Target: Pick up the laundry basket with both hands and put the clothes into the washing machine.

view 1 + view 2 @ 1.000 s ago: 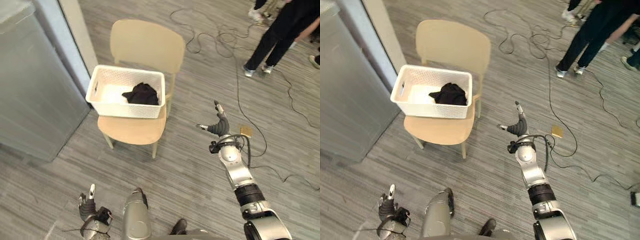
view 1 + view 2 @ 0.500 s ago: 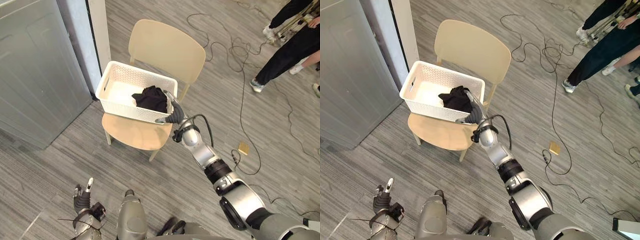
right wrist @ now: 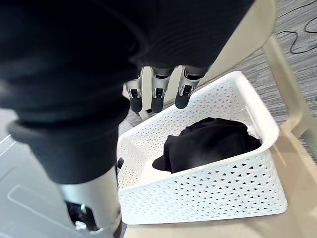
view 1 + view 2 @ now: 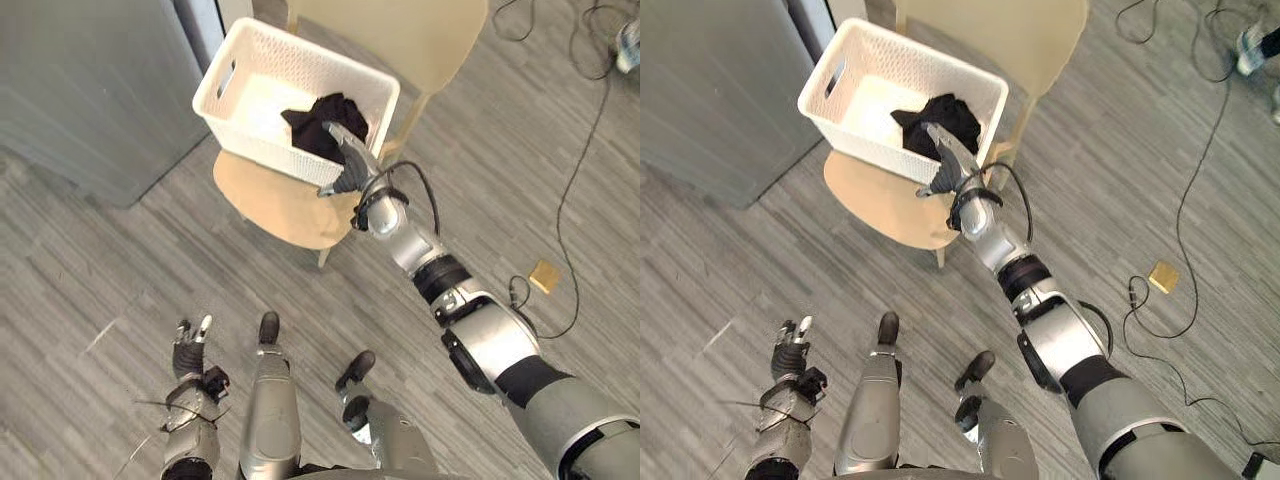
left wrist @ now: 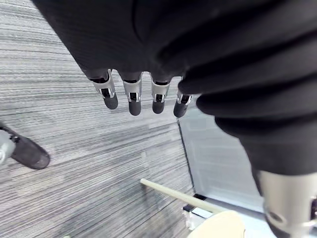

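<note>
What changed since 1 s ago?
Right hand swung from over the floor right of the chair to the right end of the laundry basket, fingers straight, gripping nothing. Left hand stays low, open. Basket with black clothes unmoved on the chair; the view itself shifted.

Right hand (image 4: 345,165) extended, seemingly uncurled; left hand (image 4: 190,345) low.

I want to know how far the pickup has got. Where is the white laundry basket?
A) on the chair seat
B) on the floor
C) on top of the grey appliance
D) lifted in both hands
A: the laundry basket sits on the chair seat, with the right hand at its near rim and the left hand low, away from it.
</note>
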### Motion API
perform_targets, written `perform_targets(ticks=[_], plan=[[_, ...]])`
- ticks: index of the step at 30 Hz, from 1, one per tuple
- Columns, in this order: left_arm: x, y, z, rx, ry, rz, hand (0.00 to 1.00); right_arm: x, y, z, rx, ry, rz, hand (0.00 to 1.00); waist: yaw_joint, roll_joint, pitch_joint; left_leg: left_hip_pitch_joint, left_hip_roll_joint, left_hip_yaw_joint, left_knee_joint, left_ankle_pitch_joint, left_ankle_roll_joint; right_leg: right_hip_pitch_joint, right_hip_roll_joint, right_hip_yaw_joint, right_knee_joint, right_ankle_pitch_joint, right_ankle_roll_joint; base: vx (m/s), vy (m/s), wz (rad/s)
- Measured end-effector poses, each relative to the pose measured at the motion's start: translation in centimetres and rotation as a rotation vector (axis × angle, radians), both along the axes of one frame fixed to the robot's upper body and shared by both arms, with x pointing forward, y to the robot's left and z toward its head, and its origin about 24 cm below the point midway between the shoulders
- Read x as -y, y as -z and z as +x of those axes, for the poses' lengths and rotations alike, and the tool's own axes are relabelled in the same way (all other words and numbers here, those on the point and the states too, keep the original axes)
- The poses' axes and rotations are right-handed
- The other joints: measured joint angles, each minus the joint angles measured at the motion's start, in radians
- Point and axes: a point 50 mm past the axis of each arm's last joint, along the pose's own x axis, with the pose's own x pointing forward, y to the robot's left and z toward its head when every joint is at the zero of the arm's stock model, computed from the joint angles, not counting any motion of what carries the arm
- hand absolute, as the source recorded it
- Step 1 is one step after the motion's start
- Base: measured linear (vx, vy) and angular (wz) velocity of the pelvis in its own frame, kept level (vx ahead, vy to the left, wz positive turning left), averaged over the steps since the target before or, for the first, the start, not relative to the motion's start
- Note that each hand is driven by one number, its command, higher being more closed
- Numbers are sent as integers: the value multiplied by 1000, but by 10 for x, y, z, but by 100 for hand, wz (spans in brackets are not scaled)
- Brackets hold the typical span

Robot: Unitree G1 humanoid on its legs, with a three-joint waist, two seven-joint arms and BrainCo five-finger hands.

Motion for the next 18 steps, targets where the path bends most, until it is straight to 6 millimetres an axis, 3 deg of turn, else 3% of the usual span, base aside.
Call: perform_targets(ticks=[5, 13, 18], plan=[[21, -2, 12, 27, 88, -26, 0, 2, -15, 8, 67, 56, -197, 0, 27, 35, 24, -33, 4, -21, -25, 26, -1, -21, 2, -43, -2, 0, 0, -16, 24, 18], [35, -6, 20, 46, 171, -24, 0, 17, -59, 14, 235, 136, -385, 0, 34, 39, 44, -102, -4, -53, -52, 53, -4, -76, 0, -88, -9, 0, 0, 19, 70, 12], [39, -9, 26, 66, 186, -36, 0, 52, -81, 20, 270, 248, -439, 0, 36, 40, 49, -150, -5, -83, -62, 68, -12, -103, 11, -124, -24, 1, 0, 54, 41, 12]])
